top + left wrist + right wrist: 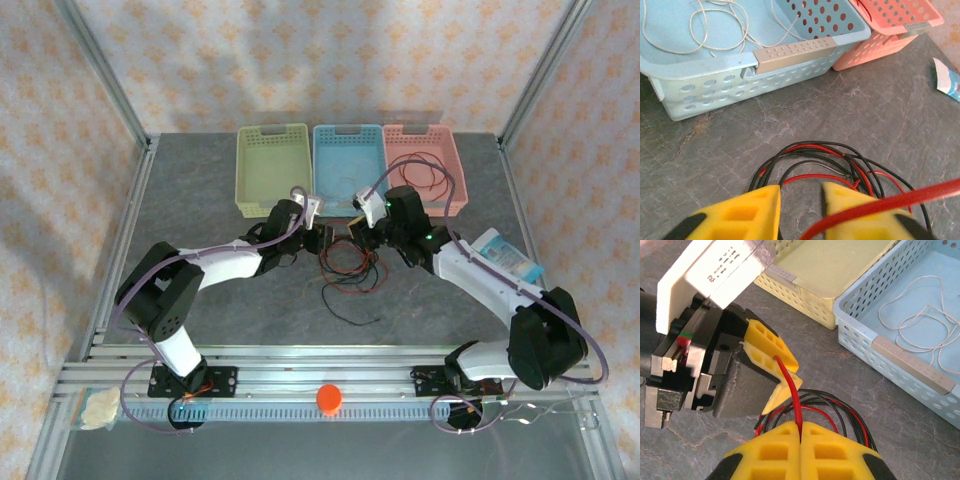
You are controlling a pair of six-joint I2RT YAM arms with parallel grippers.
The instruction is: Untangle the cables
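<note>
From the top view, the left gripper (327,238) and right gripper (362,232) meet over the middle of the table (220,300). They are just near of three baskets along the far edge: yellow (272,129) on the left, blue (348,129) in the middle, pink (420,128) on the right. The tangle (347,265) of red and black cables lies on the table right under the two grippers, with a black tail trailing nearer. A red coil (420,175) sits in the pink basket. A packet (508,256) lies to the right, and an orange object (329,398) sits at the near edge.

In the left wrist view, the left gripper (801,192) hangs over the tangle (825,160) with its jaws a little apart. The gap is wider than any strand. A taut red cable (900,200) crosses in front of its right finger toward that gap. Beyond are the blue basket (700,92), holding a white cable (705,30), then the pink basket (875,45) and the packet (947,80).

In the right wrist view, the right gripper (800,429) has its jaws pressed together on the red cable (792,390). The cable rises from there and runs in between the fingers of the left gripper (790,371), just beyond. The tangle (840,410) lies on the table beneath both. The yellow basket (805,305) and the blue basket (865,340), with its white cable (920,320), stand farther off.
</note>
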